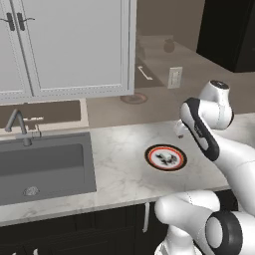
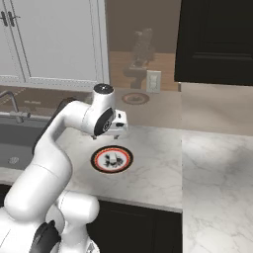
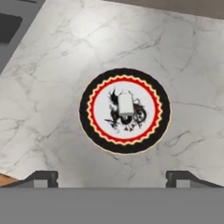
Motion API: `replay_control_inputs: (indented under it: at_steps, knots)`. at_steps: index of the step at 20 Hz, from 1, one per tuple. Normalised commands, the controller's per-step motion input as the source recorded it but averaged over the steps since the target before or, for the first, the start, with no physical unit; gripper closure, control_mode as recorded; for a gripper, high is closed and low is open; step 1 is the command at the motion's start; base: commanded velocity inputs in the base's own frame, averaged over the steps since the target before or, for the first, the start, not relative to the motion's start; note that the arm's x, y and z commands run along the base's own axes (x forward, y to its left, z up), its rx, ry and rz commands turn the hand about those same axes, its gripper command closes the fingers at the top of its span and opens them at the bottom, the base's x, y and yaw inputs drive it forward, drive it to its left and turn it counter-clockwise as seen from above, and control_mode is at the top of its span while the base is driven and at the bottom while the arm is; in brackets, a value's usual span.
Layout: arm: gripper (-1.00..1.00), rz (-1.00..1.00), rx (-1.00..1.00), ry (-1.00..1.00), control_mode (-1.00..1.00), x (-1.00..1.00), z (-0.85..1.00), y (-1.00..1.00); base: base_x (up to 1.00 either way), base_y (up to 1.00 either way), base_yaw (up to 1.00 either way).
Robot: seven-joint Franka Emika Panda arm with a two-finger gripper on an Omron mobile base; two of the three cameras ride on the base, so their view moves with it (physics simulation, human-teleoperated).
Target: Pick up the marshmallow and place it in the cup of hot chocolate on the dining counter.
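The marshmallow (image 3: 125,105) is a small white lump lying at the middle of a round red-rimmed plate (image 3: 101,141) on the marble worktop. It also shows as a pale speck on the plate (image 1: 150,152) in the left base view, and on the plate (image 2: 97,154) in the right base view. My gripper (image 3: 112,178) hangs above the plate, open, with nothing between its dark fingertips (image 3: 43,177). The hand (image 2: 116,124) sits over the plate's near edge. The cup of hot chocolate and the dining counter are out of view.
A grey sink (image 1: 45,167) with a faucet (image 1: 19,124) lies left of the plate. White wall cabinets (image 1: 74,45) hang above it. A wall outlet (image 1: 175,77) is behind, and a black cabinet (image 2: 217,39) is at upper right. Bare marble worktop (image 2: 217,188) extends right.
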Motion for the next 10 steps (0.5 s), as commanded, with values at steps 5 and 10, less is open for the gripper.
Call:
replay_control_inputs:
  at_steps: [5, 10]
  knots:
    - [-1.0, 0.06, 0.0, 0.04, -1.0, 0.44, -0.48, 0.0, 0.0, 0.0, 0.0]
    - [-1.0, 0.01, -0.07, 0.13, -1.0, 0.57, -0.57, 0.11, 0.0, 0.0, 0.0]
